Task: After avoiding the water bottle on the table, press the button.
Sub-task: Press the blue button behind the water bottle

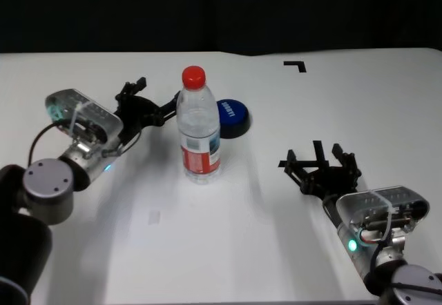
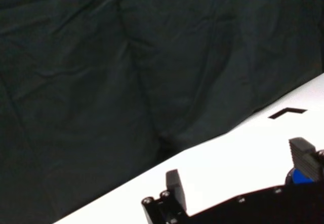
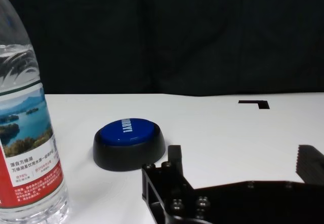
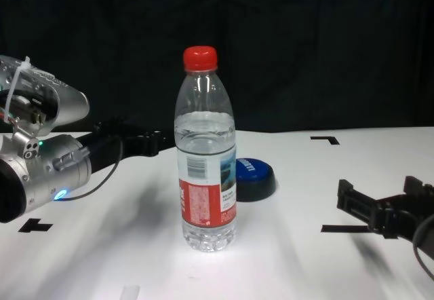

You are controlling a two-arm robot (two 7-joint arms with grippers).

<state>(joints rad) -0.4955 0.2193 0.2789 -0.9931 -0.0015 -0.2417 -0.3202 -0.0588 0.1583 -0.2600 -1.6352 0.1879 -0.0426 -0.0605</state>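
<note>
The water bottle (image 1: 199,129) stands upright mid-table, clear with a red cap and a red-and-white label; the chest view (image 4: 207,157) and right wrist view (image 3: 25,133) show it too. The blue-topped button (image 1: 233,116) sits just behind it to the right, apart from it, with nothing on it (image 3: 129,143). My left gripper (image 1: 157,94) is open and empty, close to the bottle's left side and pointing toward the back curtain. A sliver of the button (image 2: 302,176) shows by one finger. My right gripper (image 1: 321,154) is open and empty, low at the table's right front.
The white table (image 1: 276,236) carries black tape marks: a corner (image 1: 295,65) at the back right, a line under the right gripper, a cross (image 4: 35,226) at the left front. A black curtain (image 4: 305,42) closes off the far edge.
</note>
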